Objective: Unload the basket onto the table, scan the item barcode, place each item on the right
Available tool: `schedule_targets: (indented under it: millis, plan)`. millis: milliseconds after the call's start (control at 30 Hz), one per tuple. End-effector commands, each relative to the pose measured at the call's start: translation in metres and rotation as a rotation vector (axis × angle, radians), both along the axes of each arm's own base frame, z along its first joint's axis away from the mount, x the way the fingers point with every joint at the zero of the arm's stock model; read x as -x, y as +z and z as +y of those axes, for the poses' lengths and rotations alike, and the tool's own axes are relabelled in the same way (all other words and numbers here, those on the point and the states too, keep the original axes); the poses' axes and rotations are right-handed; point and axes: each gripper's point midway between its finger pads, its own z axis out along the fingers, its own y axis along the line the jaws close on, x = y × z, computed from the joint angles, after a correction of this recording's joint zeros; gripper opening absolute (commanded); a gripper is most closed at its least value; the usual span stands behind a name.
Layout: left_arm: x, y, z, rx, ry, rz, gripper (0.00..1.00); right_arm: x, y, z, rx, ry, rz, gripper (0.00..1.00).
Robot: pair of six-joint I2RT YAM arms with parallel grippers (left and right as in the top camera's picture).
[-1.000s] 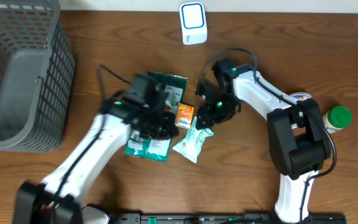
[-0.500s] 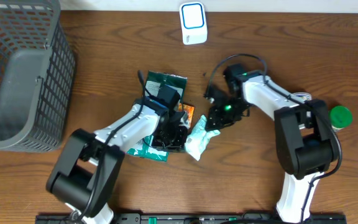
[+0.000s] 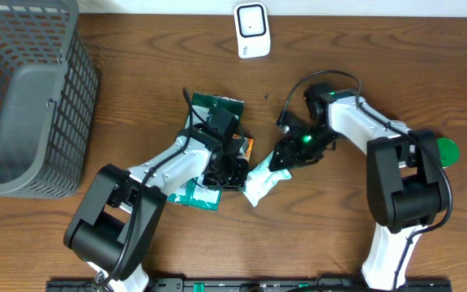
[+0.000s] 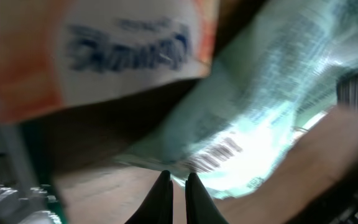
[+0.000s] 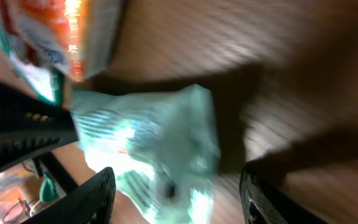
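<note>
A mint-green packet [image 3: 263, 179] lies on the wooden table; its barcode [image 4: 219, 155] shows in the left wrist view. My left gripper [image 3: 235, 170] is shut and empty, with its tips [image 4: 178, 186] at the packet's left edge, just below an orange packet [image 3: 246, 149]. My right gripper [image 3: 285, 156] hangs over the packet's upper right end. In the right wrist view its fingers [image 5: 98, 193] stand wide apart with the mint packet [image 5: 160, 143] between them, touching neither. The white scanner [image 3: 251, 29] stands at the table's back edge.
A grey wire basket [image 3: 23, 97] fills the left side. Dark green packets [image 3: 216, 110] lie under and beside my left arm. A green-lidded jar [image 3: 445, 150] stands at the far right, behind my right arm.
My left gripper swung right, to the gap between the orange and mint packets. My right gripper drifted right and slightly down. The mint packet shifted a little to the right.
</note>
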Motion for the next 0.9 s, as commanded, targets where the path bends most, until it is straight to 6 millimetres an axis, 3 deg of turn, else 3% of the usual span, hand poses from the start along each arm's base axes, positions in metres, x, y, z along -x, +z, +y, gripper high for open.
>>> schedule_targets:
  millis: [0, 233, 433, 500, 600, 733, 867]
  plan:
    - [-0.002, -0.014, 0.017, -0.103, 0.032, -0.023, 0.08, 0.023, -0.017, 0.011, -0.043, 0.022, 0.055, 0.57]
    - [0.0, -0.023, 0.019, -0.102, 0.047, -0.028, 0.08, 0.033, -0.017, 0.026, -0.184, 0.019, 0.058, 0.47]
    - [-0.003, -0.022, 0.017, -0.093, 0.048, -0.043, 0.08, 0.035, -0.013, 0.03, -0.212, 0.025, 0.065, 0.21]
    - [-0.003, -0.022, 0.017, -0.092, 0.048, -0.042, 0.08, 0.034, -0.013, 0.029, -0.213, 0.02, 0.062, 0.01]
    - [-0.003, -0.019, 0.016, -0.082, 0.051, -0.044, 0.07, 0.02, -0.002, 0.023, -0.221, -0.005, 0.035, 0.01]
    - [-0.017, 0.005, 0.015, -0.07, 0.064, -0.135, 0.08, -0.002, 0.03, 0.013, -0.233, 0.004, -0.06, 0.01]
    - [-0.042, 0.05, 0.023, -0.078, 0.125, -0.316, 0.08, -0.02, 0.065, 0.005, -0.202, 0.01, -0.191, 0.01]
